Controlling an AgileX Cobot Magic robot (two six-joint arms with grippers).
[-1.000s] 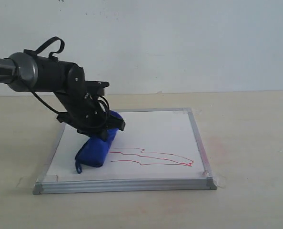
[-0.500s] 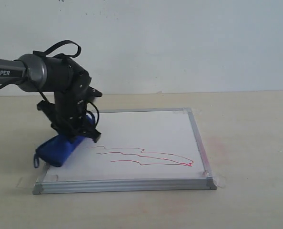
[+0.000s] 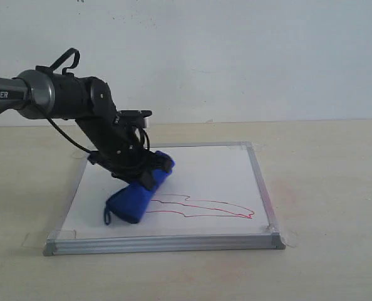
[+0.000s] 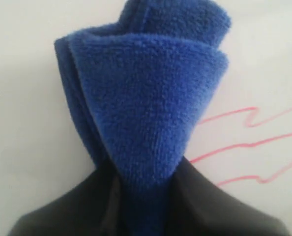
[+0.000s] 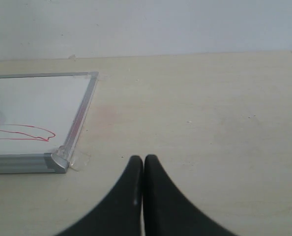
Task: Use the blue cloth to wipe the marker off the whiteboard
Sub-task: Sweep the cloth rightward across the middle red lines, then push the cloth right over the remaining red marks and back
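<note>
My left gripper (image 3: 138, 170) was clamped on the plush, terry blue cloth (image 3: 134, 195), a sausage-shaped roll resting on the smooth, silver-framed whiteboard (image 3: 211, 166). My right gripper (image 5: 143, 167) sat pinched together above the table (image 5: 210, 123). Half a second before, the roll overhung the board's left edge; it had since come to cover the left end of the marker (image 3: 205, 209), thin wavy red lines tapering rightward.

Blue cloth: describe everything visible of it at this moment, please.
The blue cloth is deep royal-blue, terry-like fabric rolled into a sausage-shaped bundle, with a small loop at its lower end. It lies slanted on the whiteboard. The left gripper pinches it near its upper end, jaws shut on it. The red marker lines run out from right beside its lower part.
</note>
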